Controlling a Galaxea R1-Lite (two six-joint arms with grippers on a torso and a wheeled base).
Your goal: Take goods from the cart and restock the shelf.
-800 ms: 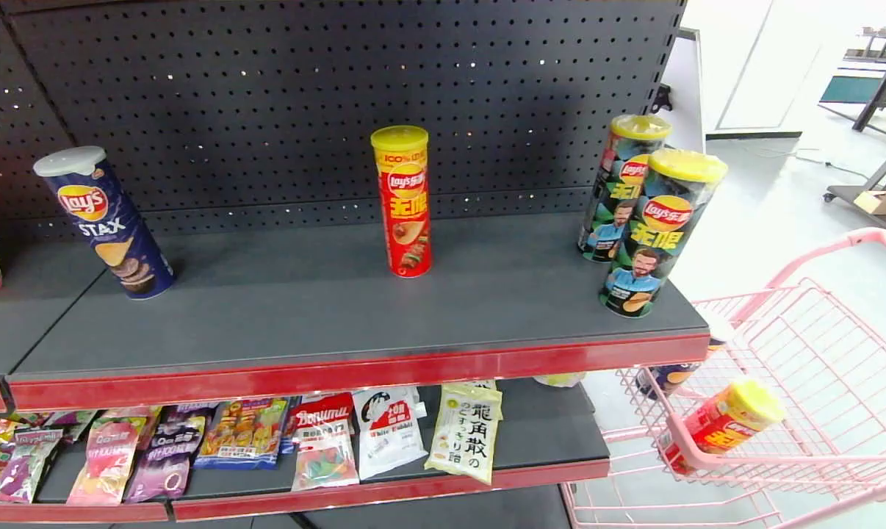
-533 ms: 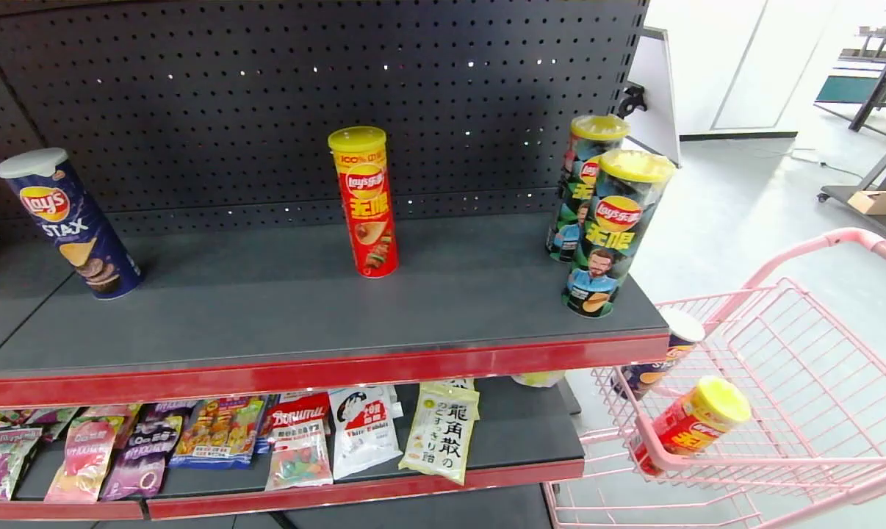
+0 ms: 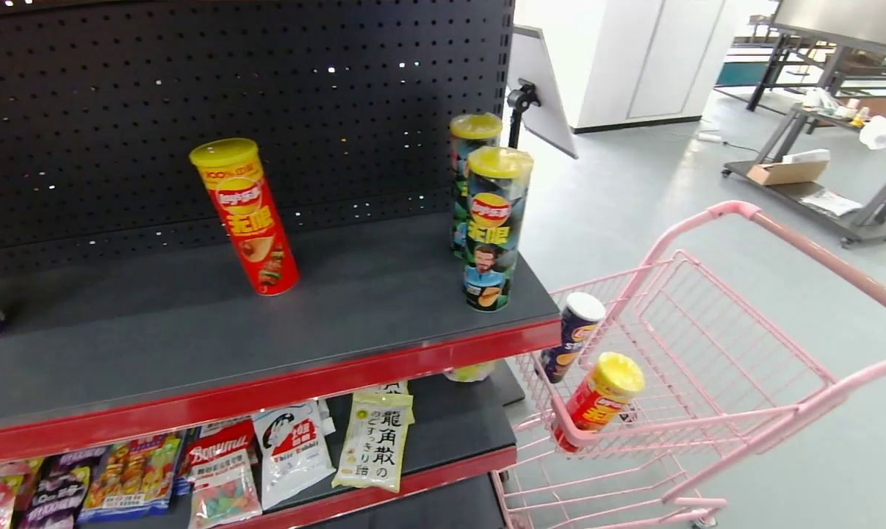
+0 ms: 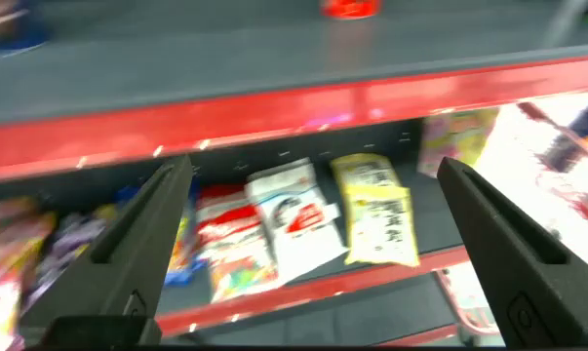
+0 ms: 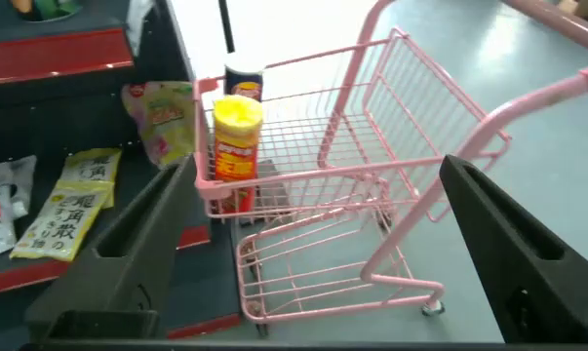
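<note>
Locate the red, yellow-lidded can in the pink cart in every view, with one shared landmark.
Head view: red can leans in the pink cart's shelf-side end, beside the dark can.
Left wrist view: the cart's edge is blurred; the can cannot be told.
Right wrist view: red can at the cart's same end.
Shared landmark: pale yellow sachet on the lower shelf.

Before my left pincer [image 4: 313, 168], the shelf [image 4: 274, 107] carries flat snack packets [image 4: 294, 210] on its lower board. On the board above stand a red can [image 3: 246, 217] and two dark cans [image 3: 491, 228]. Beyond my right pincer [image 5: 318, 166], the floor [image 3: 634, 191] bears the pink cart [image 5: 420, 107].
</note>
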